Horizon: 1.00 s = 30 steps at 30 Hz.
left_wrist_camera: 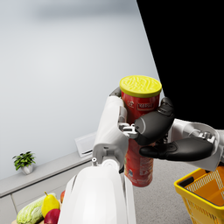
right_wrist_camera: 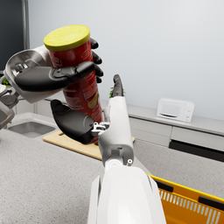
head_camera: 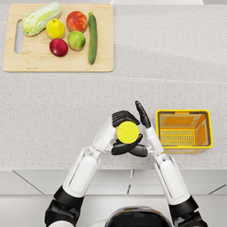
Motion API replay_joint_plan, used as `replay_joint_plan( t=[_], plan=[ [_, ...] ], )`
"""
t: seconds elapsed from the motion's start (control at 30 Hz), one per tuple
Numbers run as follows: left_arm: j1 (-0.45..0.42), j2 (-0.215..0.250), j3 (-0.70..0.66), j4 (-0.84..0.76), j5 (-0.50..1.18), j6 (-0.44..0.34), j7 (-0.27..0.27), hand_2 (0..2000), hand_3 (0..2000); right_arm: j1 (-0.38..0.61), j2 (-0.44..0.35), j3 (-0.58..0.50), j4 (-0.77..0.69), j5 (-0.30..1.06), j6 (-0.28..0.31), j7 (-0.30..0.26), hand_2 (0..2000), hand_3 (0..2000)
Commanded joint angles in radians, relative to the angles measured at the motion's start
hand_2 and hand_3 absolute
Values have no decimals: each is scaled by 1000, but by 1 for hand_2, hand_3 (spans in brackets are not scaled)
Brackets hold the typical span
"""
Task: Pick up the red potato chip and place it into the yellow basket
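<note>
The red potato chip can (left_wrist_camera: 141, 168) with its yellow lid (head_camera: 127, 132) is held upright in the air above the counter, just left of the yellow basket (head_camera: 184, 112). My left hand (head_camera: 123, 119) grips the can, thumb across one side and fingers round the other, as the right wrist view shows (right_wrist_camera: 48, 76). My right hand (head_camera: 149, 134) is open around the opposite side of the can. Its thumb (right_wrist_camera: 72, 122) lies on the lower part and its fingers (right_wrist_camera: 117, 85) stand straight up beside the can, not wrapped round it. The basket (left_wrist_camera: 199, 197) holds nothing.
At the back left a wooden cutting board (head_camera: 57, 64) carries a cabbage (head_camera: 41, 17), several fruits and a cucumber (head_camera: 92, 37). The right wrist view shows a microwave (right_wrist_camera: 175, 109) and a sink (right_wrist_camera: 26, 127) along the far counter.
</note>
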Motion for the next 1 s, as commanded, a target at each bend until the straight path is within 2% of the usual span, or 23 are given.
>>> replay_joint_plan(
  t=[0.03,0.1,0.13,0.17,0.2,0.23,0.27,0.3,0.33,0.47,0.57,0.67,0.8,0.97,1.0],
  plan=[
    [7,11,70,-51,0,0,1,2000,2000,38,-25,-6,-28,0,0,0,0,0],
    [-2,12,70,-55,1,0,1,2000,2000,47,-34,-11,-36,0,12,0,0,0],
    [-2,11,71,-55,3,5,4,2000,2000,41,-29,-15,-22,1,37,-2,0,0],
    [-1,10,67,-41,4,13,4,2000,2000,40,-28,-22,-18,1,55,-3,1361,327],
    [-4,7,60,-39,4,28,3,2000,2000,43,-29,-23,-23,2,142,1,2000,653],
    [-6,5,62,-39,4,33,1,2000,2000,37,-25,-23,-18,3,210,5,2000,980],
    [-8,4,63,-43,4,39,-3,2000,2000,38,-24,-22,-18,4,247,5,2000,1307],
    [-9,5,62,-38,3,40,-8,639,1673,36,-22,-16,-22,4,265,4,2000,1633],
    [-20,-2,46,-56,2,59,-6,0,1347,19,-13,-26,-31,3,268,5,2000,1960],
    [-52,-19,-61,-156,1,109,3,0,40,45,-34,-60,-31,1,224,6,2000,2000],
    [-116,-39,-324,-231,0,103,3,0,0,77,-53,-211,-10,1,206,9,2000,2000],
    [-173,-16,-527,-224,0,117,5,0,0,124,-46,-399,24,1,205,8,2000,2000],
    [-191,-5,-626,-141,-1,123,6,0,0,117,-30,-571,16,0,210,7,2000,2000],
    [-170,-16,-663,-36,-1,124,6,0,0,51,-40,-614,-66,-1,199,6,2000,2000],
    [-173,-15,-659,-31,-1,125,6,0,0,34,-43,-609,-84,-1,201,-20,2000,2000]
  ],
)
